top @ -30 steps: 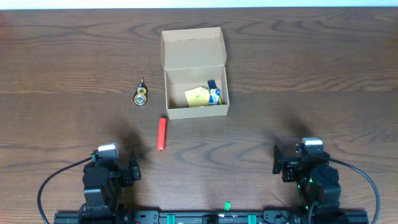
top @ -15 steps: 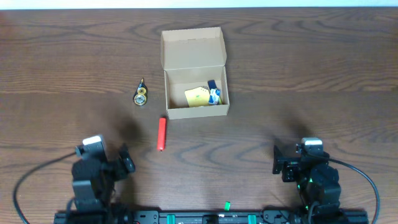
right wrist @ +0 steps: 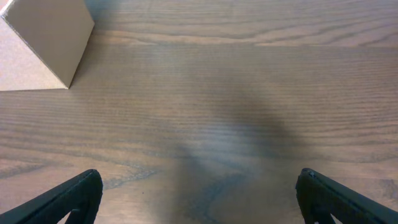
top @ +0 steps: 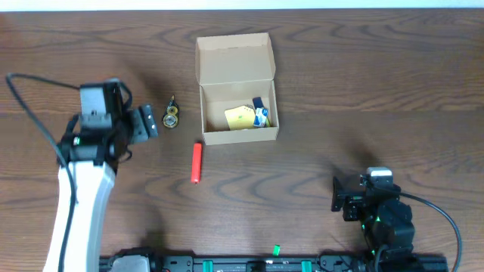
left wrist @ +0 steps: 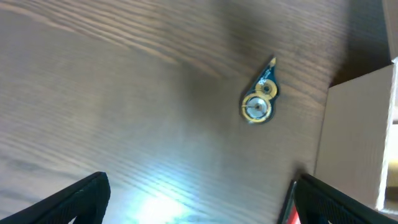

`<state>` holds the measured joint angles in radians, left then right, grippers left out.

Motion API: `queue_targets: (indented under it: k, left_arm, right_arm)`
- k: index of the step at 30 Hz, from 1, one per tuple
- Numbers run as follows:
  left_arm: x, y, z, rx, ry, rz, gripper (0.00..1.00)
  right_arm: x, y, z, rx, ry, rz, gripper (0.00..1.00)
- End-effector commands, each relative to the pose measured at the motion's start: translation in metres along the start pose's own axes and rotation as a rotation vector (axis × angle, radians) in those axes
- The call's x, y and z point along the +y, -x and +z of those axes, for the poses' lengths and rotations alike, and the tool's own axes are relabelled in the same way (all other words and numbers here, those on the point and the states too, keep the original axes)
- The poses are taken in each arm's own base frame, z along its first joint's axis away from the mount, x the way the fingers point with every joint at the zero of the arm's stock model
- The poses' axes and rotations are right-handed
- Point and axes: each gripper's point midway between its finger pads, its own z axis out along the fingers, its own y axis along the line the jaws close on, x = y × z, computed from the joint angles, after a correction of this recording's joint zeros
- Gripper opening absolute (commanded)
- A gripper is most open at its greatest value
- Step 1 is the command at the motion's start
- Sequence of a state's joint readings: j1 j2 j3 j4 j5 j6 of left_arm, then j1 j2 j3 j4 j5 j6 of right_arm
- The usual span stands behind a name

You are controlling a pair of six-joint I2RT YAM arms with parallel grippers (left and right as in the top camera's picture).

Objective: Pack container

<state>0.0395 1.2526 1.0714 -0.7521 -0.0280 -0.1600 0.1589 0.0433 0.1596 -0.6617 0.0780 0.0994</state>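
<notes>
The cardboard box (top: 238, 136) sits open on the worktop (top: 378, 75), its flap raised at the far side. Inside lie a yellow pad (top: 240, 117) and a blue item (top: 260, 113) too small to identify. Left of the box rests a teardrop-shaped gadget (left wrist: 258, 102). A red pen (top: 197, 162) lies before the box's left corner. The left end effector (top: 149, 122) hovers left of the gadget, fingers spread, empty. The right end effector (top: 338, 193), well before the box, is likewise spread. Its camera catches only one box corner.

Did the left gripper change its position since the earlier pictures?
Yes. The left gripper moved toward the far side and is now just left of the tape dispenser, level with the container.
</notes>
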Motion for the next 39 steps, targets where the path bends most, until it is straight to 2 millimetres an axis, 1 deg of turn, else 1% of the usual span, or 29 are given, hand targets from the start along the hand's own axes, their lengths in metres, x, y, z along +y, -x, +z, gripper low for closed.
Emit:
queue_targets:
  k: [1, 4, 7, 12, 18, 20, 26, 31, 32, 36, 39]
  left_arm:
    - [-0.014, 0.005, 0.011, 0.050, -0.066, 0.000, 0.95]
    - [-0.023, 0.003, 0.018, 0.086, -0.110, -0.001, 0.96]
    - [-0.027, 0.003, 0.018, 0.095, -0.129, -0.002, 0.95]
    - [-0.022, 0.009, 0.016, 0.075, -0.100, 0.001, 0.95]
    - [-0.021, 0.007, 0.017, 0.086, -0.095, 0.003, 0.95]
    - [-0.021, 0.008, 0.019, 0.084, -0.093, -0.001, 0.95]
    - [-0.025, 0.033, 0.028, 0.068, -0.085, -0.005, 0.96]
    - [-0.029, 0.050, 0.042, 0.101, -0.073, -0.007, 0.96]
    - [-0.029, 0.054, 0.046, 0.110, -0.068, -0.029, 0.96]
    - [-0.024, 0.064, 0.058, 0.123, -0.056, -0.132, 0.96]
    - [-0.026, 0.066, 0.069, 0.127, -0.070, -0.109, 0.96]
  right_arm:
    - [-0.002, -0.001, 0.000, -0.001, -0.008, -0.006, 0.99]
    - [-0.002, -0.001, 0.000, -0.001, -0.008, -0.006, 0.99]
    - [-0.002, -0.001, 0.000, -0.001, -0.008, -0.006, 0.99]
    - [-0.002, -0.001, 0.000, -0.001, -0.008, -0.006, 0.99]
    - [-0.002, -0.001, 0.000, -0.001, -0.008, -0.006, 0.99]
    - [-0.002, -0.001, 0.000, -0.001, -0.008, -0.006, 0.99]
    - [-0.002, -0.001, 0.000, 0.000, -0.008, -0.006, 0.99]
    - [-0.002, -0.001, 0.000, -0.001, -0.008, -0.006, 0.99]
    - [-0.002, -0.001, 0.000, -0.001, -0.008, -0.006, 0.99]
    - [-0.002, -0.001, 0.000, -0.001, -0.008, -0.006, 0.99]
    - [-0.002, -0.001, 0.000, -0.001, -0.008, -0.006, 0.99]
